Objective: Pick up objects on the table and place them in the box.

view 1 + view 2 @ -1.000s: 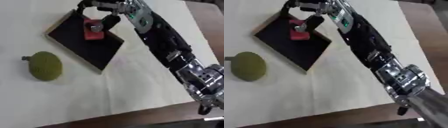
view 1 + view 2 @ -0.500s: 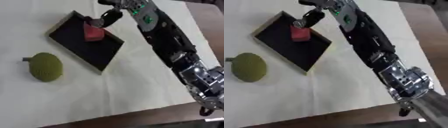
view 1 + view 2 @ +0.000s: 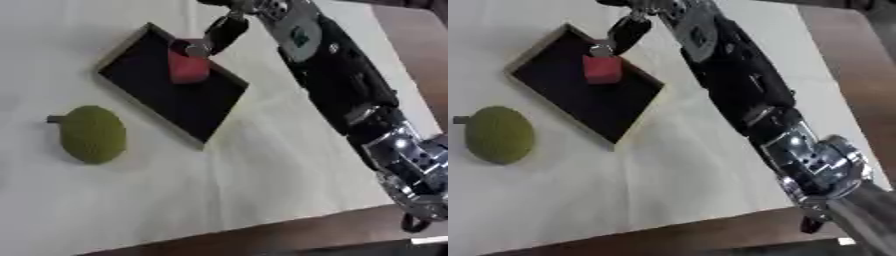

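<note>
Red block (image 3: 188, 68) sits in the box (image 3: 166, 100) just below my right hand (image 3: 223, 32), fingers relaxed, empty; green fruit (image 3: 90, 134) lies well down-left.

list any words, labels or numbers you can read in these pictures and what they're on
None can be read.
Small green patch on the right arm, just behind the right hand: too blurred to tell whether it carries text.
The box, the red block inside it, the green fruit and the table: no print visible.
</note>
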